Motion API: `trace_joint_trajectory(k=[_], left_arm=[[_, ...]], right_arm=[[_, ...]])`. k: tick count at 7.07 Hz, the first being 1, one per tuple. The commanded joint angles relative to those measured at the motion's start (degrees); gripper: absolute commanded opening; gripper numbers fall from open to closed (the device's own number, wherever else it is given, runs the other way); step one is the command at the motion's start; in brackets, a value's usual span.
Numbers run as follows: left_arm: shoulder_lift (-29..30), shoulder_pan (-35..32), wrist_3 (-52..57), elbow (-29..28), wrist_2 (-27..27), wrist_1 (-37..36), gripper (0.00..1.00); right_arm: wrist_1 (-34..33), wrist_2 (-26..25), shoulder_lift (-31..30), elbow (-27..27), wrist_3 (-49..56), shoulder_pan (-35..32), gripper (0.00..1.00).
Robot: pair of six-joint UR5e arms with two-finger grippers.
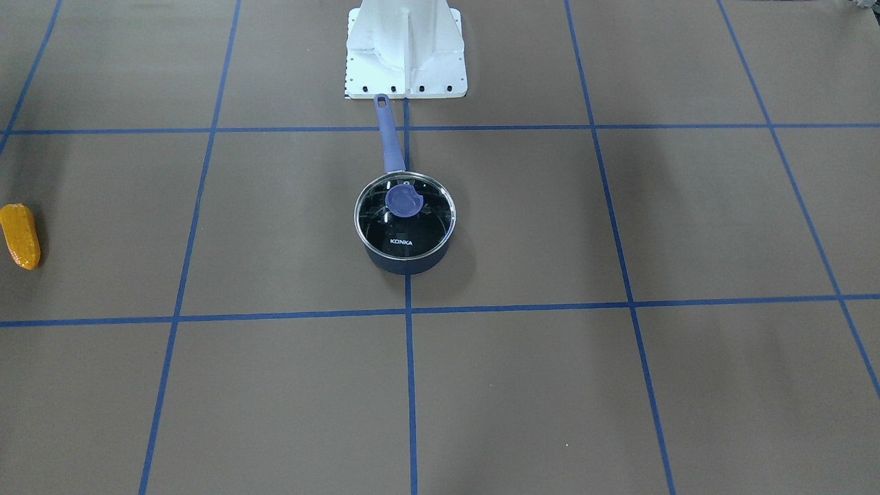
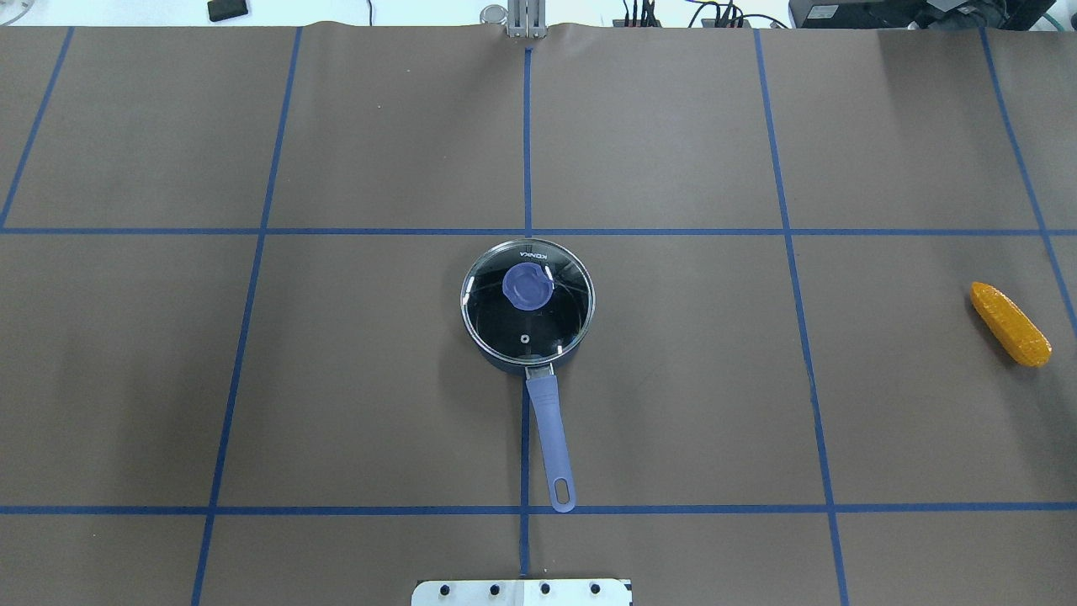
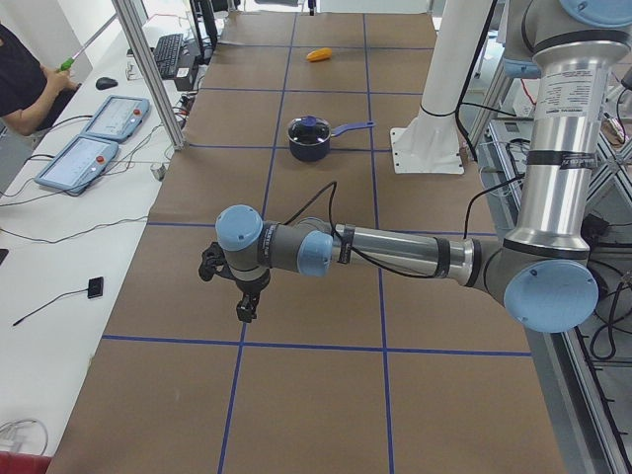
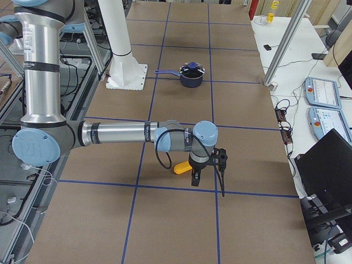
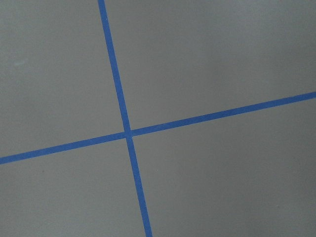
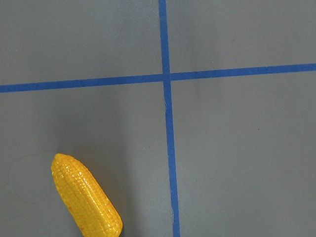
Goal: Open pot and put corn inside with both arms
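mostly brown table (image 2: 379,396), blue tape grid (image 2: 656,231), lidded pot (image 2: 527,330), left hand (image 3: 244,311), right hand (image 4: 195,179), cannot tell if grippers open or closed

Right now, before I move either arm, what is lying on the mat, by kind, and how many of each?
Pot: 1
Glass lid, sitting on the pot: 1
Corn cob: 1
Total: 3

corn (image 4: 180,168): partly hidden behind right gripper (image 4: 196,180), lower centre
left gripper (image 3: 244,311): jaws too small to tell
right gripper: jaws also unclear
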State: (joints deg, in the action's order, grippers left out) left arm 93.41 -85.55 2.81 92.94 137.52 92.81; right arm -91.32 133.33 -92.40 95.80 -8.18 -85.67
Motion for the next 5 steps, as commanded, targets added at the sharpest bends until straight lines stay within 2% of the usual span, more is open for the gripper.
trace_joint_trajectory(k=[1,3,5], left_arm=[[0.0,0.1,0.1,0.0,0.0,0.0,1.00],[1.1,0.2,-3.5,0.6,0.1,-0.2,0.99],[5.0,3.2,-8.8,3.2,0.0,-0.4,0.99]], right_arm=[[0.3,-1.2,0.4,0.7,0.1,0.0,1.00],[0.3,-0.7,1.5,1.0,-0.4,0.0,1.00],[0.4,-0.7,3.7,1.6,-1.4,0.3,1.00]])
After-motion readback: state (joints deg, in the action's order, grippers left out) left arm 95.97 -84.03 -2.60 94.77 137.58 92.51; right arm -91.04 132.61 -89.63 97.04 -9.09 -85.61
